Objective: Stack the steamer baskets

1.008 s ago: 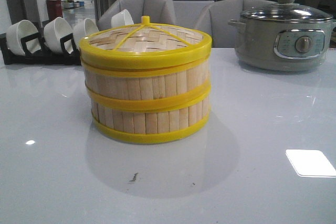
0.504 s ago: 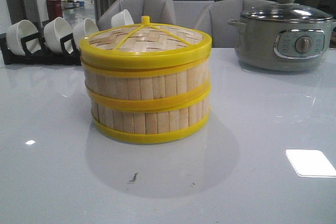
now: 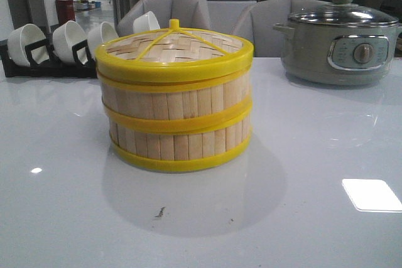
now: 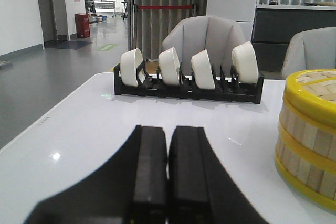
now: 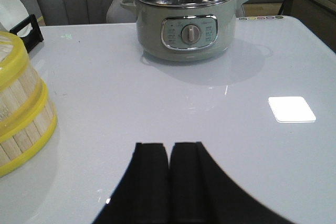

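In the front view, the steamer baskets (image 3: 174,127) stand one on top of the other at the middle of the white bench (image 3: 314,218), with the woven lid (image 3: 174,51) seated on the upper one, so the stack looks complete; neither arm shows in this view. Behind, a rack of white bowls (image 3: 63,45) sits at the far left and a grey-green pot (image 3: 339,45) at the far right. In the left wrist view, the left pincer (image 4: 167,169) is closed on nothing, its two black fingers pressed together above bare bench, and the stack (image 4: 310,135) lies off to that arm's inner side, well apart from the fingertips. In the right wrist view, the right pincer (image 5: 169,174) is likewise closed and empty, with the stack (image 5: 21,114) off to its inner side and the pot (image 5: 186,22) straight ahead. The stack sits between the two arms, about equally near each, as far as can be judged, and being round it offers no long axis to line up with.
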Robot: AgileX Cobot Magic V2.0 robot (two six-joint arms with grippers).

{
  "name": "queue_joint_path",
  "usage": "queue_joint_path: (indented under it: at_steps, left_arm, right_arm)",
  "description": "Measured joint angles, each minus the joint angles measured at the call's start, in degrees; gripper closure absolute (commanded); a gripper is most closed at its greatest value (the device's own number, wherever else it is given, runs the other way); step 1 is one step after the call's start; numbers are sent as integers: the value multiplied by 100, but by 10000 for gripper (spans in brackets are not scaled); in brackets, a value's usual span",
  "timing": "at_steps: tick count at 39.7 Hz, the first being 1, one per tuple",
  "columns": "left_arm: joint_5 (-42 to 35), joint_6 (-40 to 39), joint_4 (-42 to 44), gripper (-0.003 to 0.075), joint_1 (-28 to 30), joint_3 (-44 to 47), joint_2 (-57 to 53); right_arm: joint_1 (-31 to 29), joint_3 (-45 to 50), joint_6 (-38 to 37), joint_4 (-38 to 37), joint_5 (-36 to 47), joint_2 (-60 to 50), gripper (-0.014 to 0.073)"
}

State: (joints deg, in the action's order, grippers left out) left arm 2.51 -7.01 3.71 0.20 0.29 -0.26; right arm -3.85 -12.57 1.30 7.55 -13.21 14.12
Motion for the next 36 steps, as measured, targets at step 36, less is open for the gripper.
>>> queue_joint_path:
  at_steps: [36]
  left_arm:
    - [-13,0,0,637,0,0,0]
  right_arm:
    - [0,1430,0,-284,1164,-1470,543]
